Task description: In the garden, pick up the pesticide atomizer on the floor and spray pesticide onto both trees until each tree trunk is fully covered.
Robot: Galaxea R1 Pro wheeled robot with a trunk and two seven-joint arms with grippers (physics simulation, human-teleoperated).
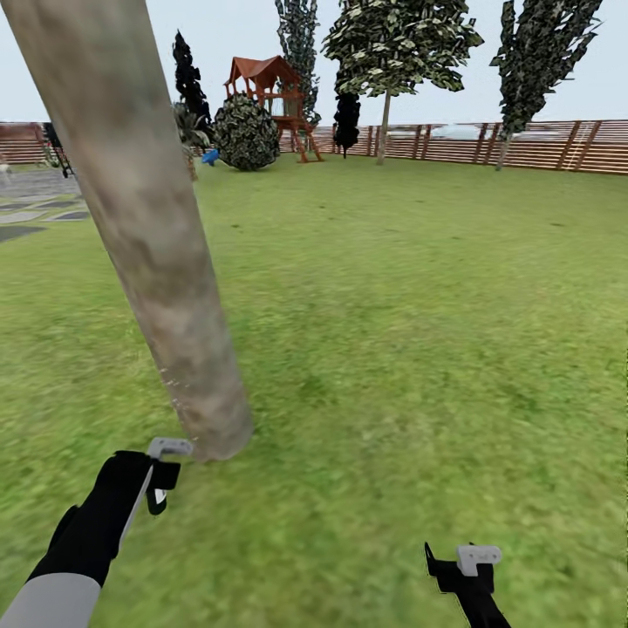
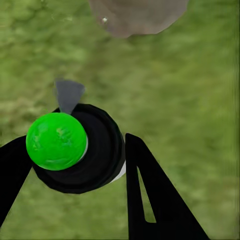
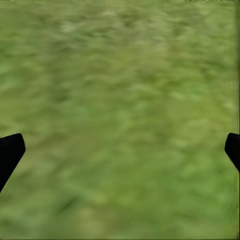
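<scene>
Green-capped pesticide atomizer (image 2: 75,152) sits clamped in the left hand (image 2: 75,165), nozzle aimed at the base of the mottled tree trunk (image 1: 153,253) just ahead. Right hand (image 3: 120,150) is spread wide over bare grass floor (image 1: 419,331), holding nothing.

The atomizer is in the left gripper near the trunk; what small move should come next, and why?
Probably raise the left gripper, shut on the atomizer, and spray higher: it sits at the base of the tree trunk, which rises far above.
</scene>
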